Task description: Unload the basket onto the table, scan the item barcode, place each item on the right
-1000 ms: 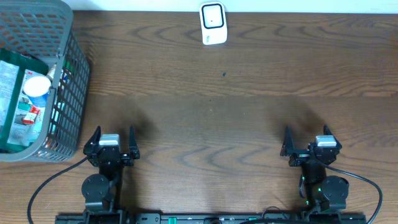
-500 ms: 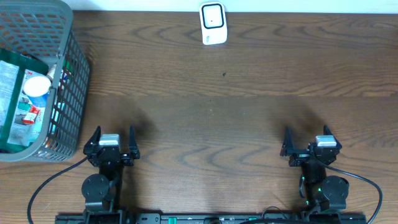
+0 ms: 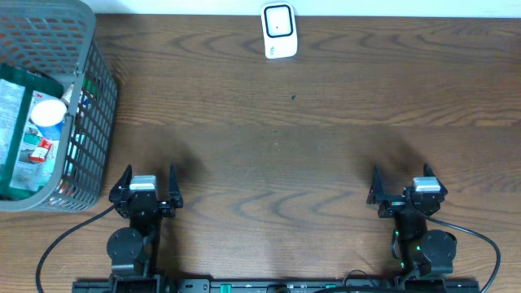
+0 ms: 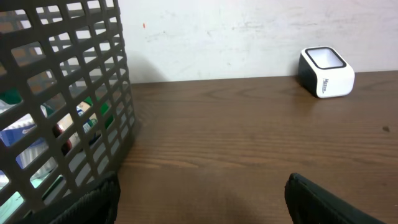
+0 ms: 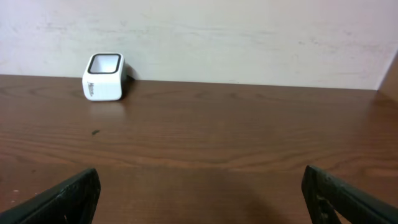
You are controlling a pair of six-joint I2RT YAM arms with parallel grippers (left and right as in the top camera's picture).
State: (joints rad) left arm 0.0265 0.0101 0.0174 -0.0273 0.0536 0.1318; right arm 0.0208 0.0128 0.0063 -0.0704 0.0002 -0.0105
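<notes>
Seen from above, a dark brown wooden table (image 3: 326, 146) carries a grey plastic lattice basket (image 3: 96, 122) at its left edge. Jumbled inside it are green-and-white packets (image 3: 15, 122), a white round-capped container (image 3: 49, 111) and a small red-and-white pack (image 3: 37, 150). Which of them bears the barcode, and how it lies, cannot be told. The basket sits ahead and left of the left gripper (image 3: 149, 175), close by, so the left arm is much the nearer; the right gripper (image 3: 400, 175) is well apart. Both grippers have jaws spread wide and hold nothing. A white box-shaped barcode scanner with a dark window (image 3: 278, 31) stands at the far edge, roughly midway between the arms.
</notes>
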